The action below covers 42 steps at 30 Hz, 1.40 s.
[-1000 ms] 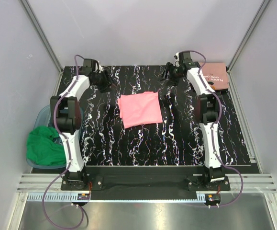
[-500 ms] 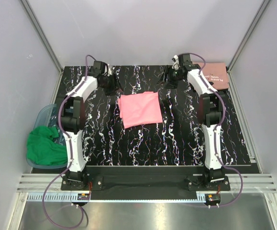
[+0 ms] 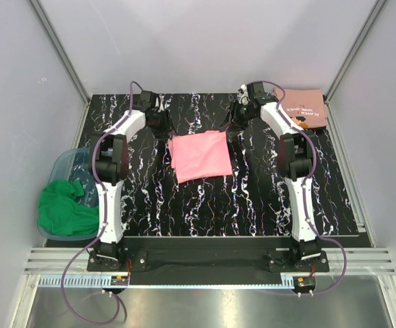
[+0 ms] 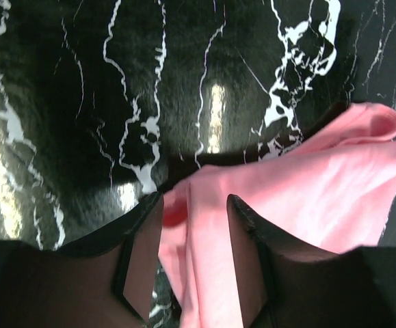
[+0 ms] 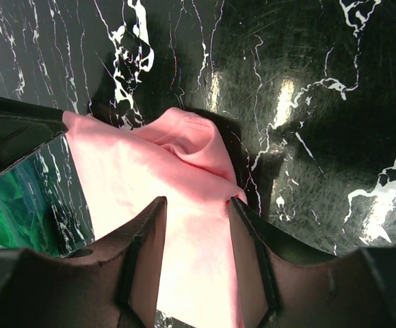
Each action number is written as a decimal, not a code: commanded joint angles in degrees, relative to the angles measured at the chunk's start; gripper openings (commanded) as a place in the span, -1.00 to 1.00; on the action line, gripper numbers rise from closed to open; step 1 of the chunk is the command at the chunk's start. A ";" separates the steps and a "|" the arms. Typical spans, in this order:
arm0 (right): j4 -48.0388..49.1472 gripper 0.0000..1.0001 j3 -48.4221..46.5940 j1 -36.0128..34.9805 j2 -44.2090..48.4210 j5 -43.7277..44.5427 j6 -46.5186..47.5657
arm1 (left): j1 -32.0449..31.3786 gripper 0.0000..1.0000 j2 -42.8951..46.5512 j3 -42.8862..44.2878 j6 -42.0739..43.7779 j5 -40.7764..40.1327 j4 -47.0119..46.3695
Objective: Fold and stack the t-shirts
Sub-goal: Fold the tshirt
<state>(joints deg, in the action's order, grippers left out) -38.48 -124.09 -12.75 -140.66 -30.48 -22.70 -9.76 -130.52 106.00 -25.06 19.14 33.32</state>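
A folded bright pink t-shirt lies in the middle of the black marble table. My left gripper is open at the shirt's far left corner; in the left wrist view the pink cloth lies between its open fingers. My right gripper is open at the far right corner, and the pink cloth lies between its fingers. A folded salmon t-shirt with white lettering lies at the far right corner of the table.
A clear plastic bin holding a green cloth stands off the table's left edge. Grey walls and metal rails close in the table on three sides.
Both grippers have moved slightly closer to the pink shirt's far corners. The shirts have not moved.
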 commanded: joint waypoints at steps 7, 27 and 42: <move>1.65 -0.03 -1.32 -0.08 -1.63 0.86 1.17 | -0.35 -0.21 -3.69 4.48 -1.66 2.92 -7.66; 5.17 -1.00 -0.10 -0.08 1.70 -0.72 -1.38 | -0.52 -1.00 11.76 -8.34 -2.97 0.12 -10.64; 8.42 -0.97 -4.75 -1.84 -2.42 -3.45 -4.28 | 0.27 -1.00 14.59 -14.85 -5.00 -4.19 -6.34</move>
<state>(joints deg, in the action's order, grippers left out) -33.91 -124.75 -13.67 -143.55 -32.64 -25.71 -10.15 -115.79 91.42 -29.23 18.09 27.31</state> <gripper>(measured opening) 0.011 0.009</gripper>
